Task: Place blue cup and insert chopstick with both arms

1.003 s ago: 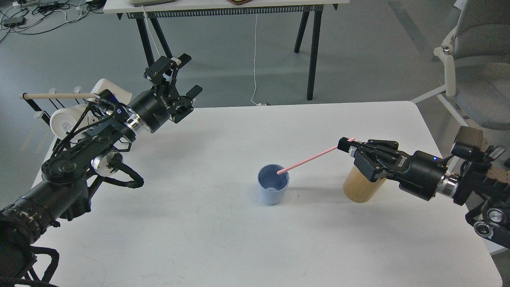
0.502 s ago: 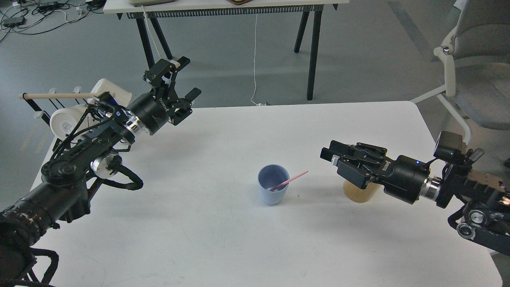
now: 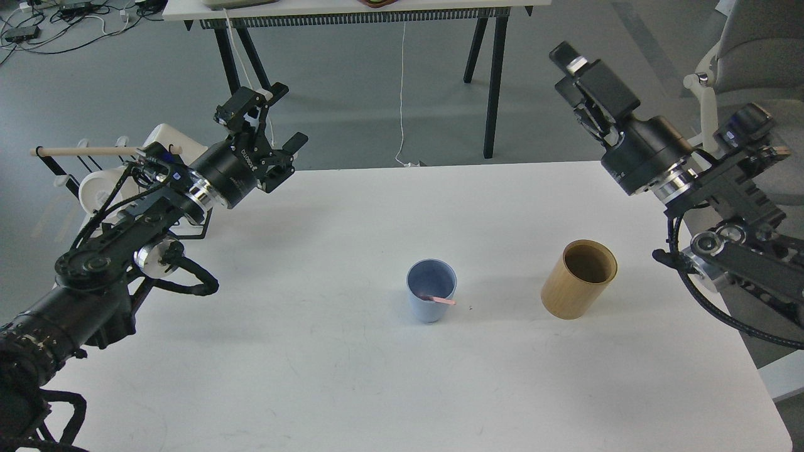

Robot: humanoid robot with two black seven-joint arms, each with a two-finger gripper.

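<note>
Blue plastic, the cup (image 3: 431, 299) stands upright on the white desk (image 3: 352, 376) a little right of centre frame, with the pink chopstick (image 3: 440, 299) lying inside it, its end poking just over the rim on the right side. A tan wooden cylinder (image 3: 578, 279) stands near the cup, further right, apart from it. At upper left the left claw (image 3: 271, 123) hangs above the desk's far left corner, its fingers spread wide and holding nothing; behind it a rack (image 3: 81, 164) with white mugs sits at the left edge. At upper right the right claw (image 3: 568, 58) is raised high off the desk and pointed away toward the top of the frame; it grips nothing that I can see, but it is seen end-on and I cannot tell how far its fingers stand apart. Judging from how things lie, both steps look done: the cup is placed and the chopstick is in it, though it sits low and slanted. What remains seems only to bring both arms clear, keeping well away from the cup so the stick is not tipped out.
</note>
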